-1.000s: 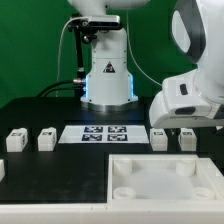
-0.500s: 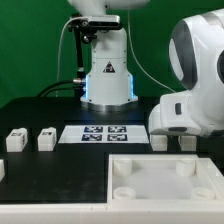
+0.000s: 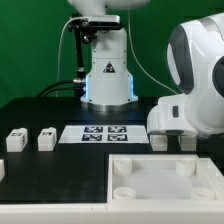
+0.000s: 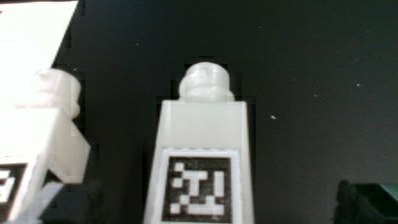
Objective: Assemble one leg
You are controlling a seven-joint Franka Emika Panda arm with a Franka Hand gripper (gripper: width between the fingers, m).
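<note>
Past the leg just beside the thin flat white marker board [image 3: 105,133], on the exterior view's right, another small white stubby marker-faced leg [image 4: 203,140] lies between the fingers of the black two-finger gripper [image 4: 214,198], which is spread wide and empty. This looks like the reach-to-grasp step. Next it must close squarely.

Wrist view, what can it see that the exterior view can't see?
Only the wrist view shows the leg up close, with the marker on its face and its rounded peg. It also shows the dark jaws standing open on either side of it. Only the exterior view shows the whole marker board, the tray, the arm and two more legs on the exterior view's left. Both show that leg with a second leg beside it on the black table.
</note>
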